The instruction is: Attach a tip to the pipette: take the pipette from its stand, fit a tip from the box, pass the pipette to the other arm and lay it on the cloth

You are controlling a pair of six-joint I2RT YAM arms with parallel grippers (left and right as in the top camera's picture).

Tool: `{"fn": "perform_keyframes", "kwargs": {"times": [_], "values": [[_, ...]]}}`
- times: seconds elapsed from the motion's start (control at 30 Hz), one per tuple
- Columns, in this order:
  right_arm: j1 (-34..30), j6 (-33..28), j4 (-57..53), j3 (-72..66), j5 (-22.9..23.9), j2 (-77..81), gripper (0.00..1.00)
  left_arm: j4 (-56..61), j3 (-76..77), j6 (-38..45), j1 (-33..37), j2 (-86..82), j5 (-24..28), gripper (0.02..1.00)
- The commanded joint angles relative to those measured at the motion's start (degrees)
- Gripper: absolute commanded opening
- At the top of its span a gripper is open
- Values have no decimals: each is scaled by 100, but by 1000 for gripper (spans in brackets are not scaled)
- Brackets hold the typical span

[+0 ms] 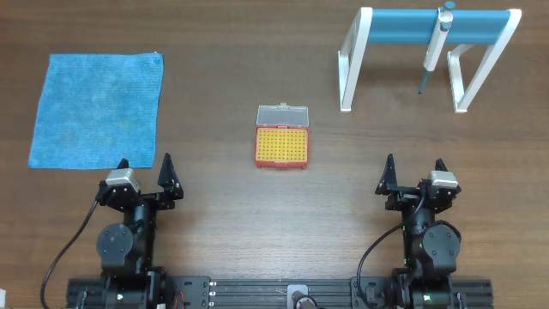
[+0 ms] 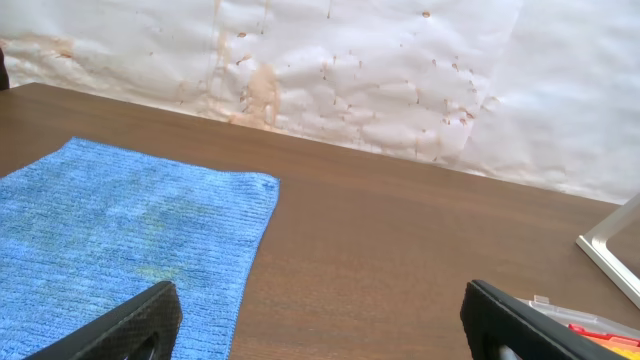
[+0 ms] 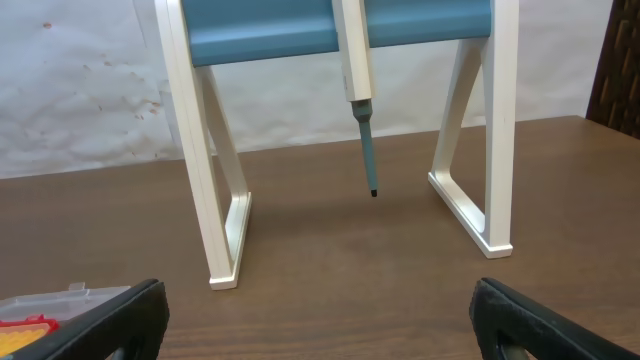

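**Start of task: pipette dead ahead of right gripper**

Hung on stand, long axis near vertical, narrow end down, off the surface; straight forward of right gripper, higher, well apart; that gripper spread wide, holding nothing; left gripper likewise spread and empty, far across, near cloth; box open, between the arms; nearer arm by far: the right; judged next: forward reach, side-on grasp of upright body.

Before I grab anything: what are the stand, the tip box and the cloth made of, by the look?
The stand looks like white plastic or painted metal legs with a matte blue bar. The tip box: glossy plastic, orange base, see-through lid. The cloth: blue fabric, probably microfibre, with a ribbed weave.
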Motion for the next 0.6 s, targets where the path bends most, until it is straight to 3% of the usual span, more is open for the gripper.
{"fn": "perform_keyframes", "kwargs": {"times": [0.03, 0.1, 0.17, 0.23, 0.3, 0.37, 0.47, 0.6], "values": [[31, -44, 413, -11, 120, 79, 976, -26, -20, 70, 13, -37, 39, 906], [31, -461, 715, 39, 140, 590, 976, -26, -20, 70, 13, -37, 39, 904], [31, -660, 785, 310, 649, 1547, 976, -26, -20, 70, 13, -37, 39, 904], [31, -855, 1832, 916, 850, 3152, 976, -26, -20, 70, 13, -37, 39, 904], [24, -1683, 3071, 1451, 850, 4603, 976, -26, -20, 70, 13, -37, 39, 904], [-92, -2140, 3779, 1834, 850, 5777, 976, -26, -20, 70, 13, -37, 39, 906], [-251, -2159, 4546, 2240, 800, 6931, 972, -26, -20, 70, 11, -37, 39, 904], [-612, -1681, 4889, 2933, 127, 8035, 976, -26, -20, 70, 13, -37, 39, 904]]}}
